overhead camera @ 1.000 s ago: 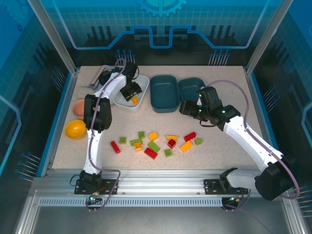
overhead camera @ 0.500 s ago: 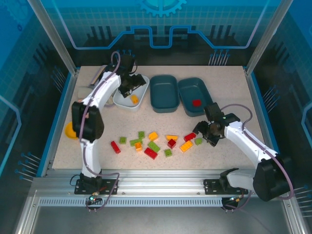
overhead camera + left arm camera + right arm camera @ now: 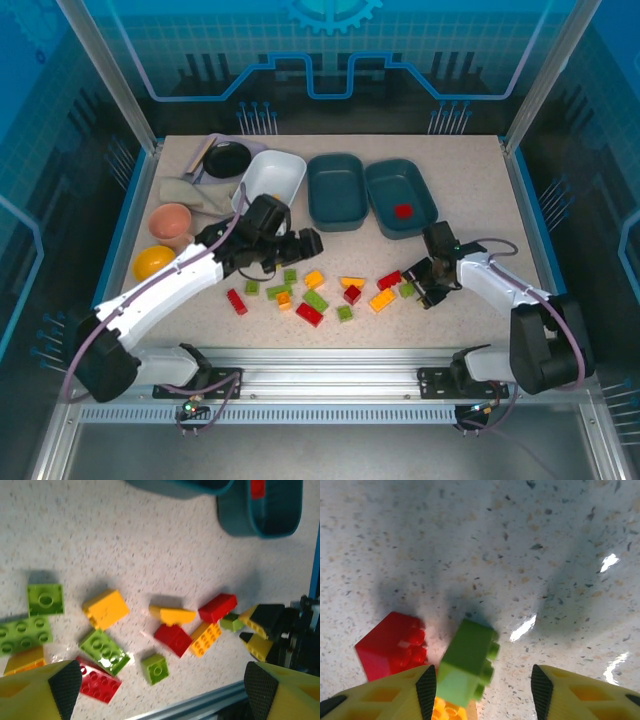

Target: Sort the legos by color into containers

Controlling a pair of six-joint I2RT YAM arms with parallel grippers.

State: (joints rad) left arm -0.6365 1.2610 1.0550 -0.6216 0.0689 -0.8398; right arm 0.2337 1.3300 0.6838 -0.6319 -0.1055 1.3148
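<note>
Well, on the worktop (image 3: 470, 180) the tubs (image 3: 336, 157) sit far and the loose legos (image 3: 316, 300) near. My right fingers (image 3: 380, 697) are spread astride a green brick (image 3: 467, 662), with a red brick (image 3: 387, 650) just beside it. Closing crooked could pinch both or flick the green one away. My left fingers (image 3: 30, 695) hover released over the pile.
</note>
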